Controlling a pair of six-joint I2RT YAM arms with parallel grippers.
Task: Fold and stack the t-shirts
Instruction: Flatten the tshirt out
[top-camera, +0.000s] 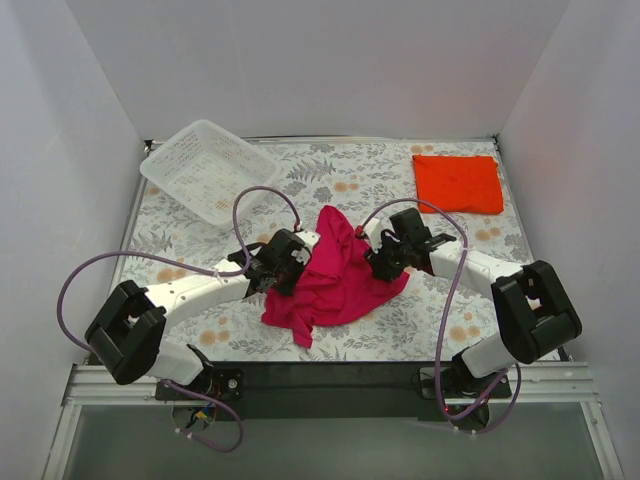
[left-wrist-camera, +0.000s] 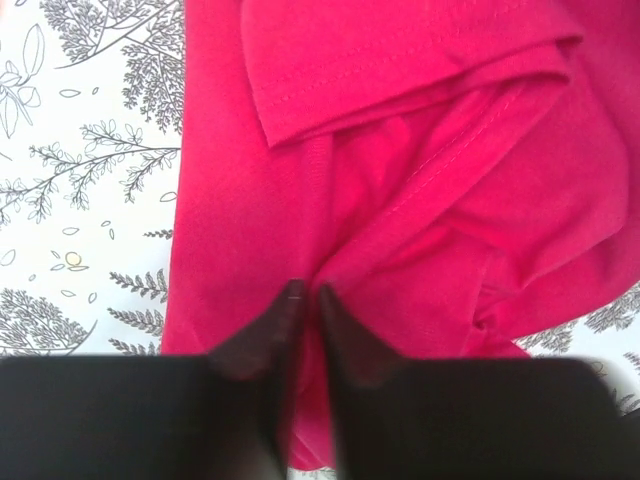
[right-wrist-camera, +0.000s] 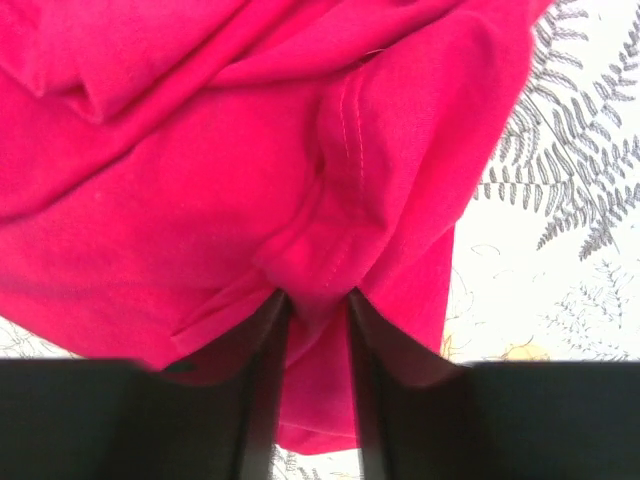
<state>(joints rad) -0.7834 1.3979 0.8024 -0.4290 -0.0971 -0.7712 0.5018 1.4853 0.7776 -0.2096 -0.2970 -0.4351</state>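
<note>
The magenta-pink t-shirt (top-camera: 335, 275) lies crumpled on the floral table between the two arms. My left gripper (top-camera: 285, 268) is at its left edge and is closing on a pinch of its fabric (left-wrist-camera: 308, 290). My right gripper (top-camera: 382, 262) is at its right edge and is closing on a thick fold of the same shirt (right-wrist-camera: 318, 292). The shirt fills both wrist views (left-wrist-camera: 400, 180) (right-wrist-camera: 200, 170). The orange-red t-shirt (top-camera: 458, 182) lies folded flat at the back right, apart from both grippers.
A white mesh basket (top-camera: 212, 170) sits tilted at the back left. White walls close in the table (top-camera: 450, 330) on three sides. Purple cables loop above both arms.
</note>
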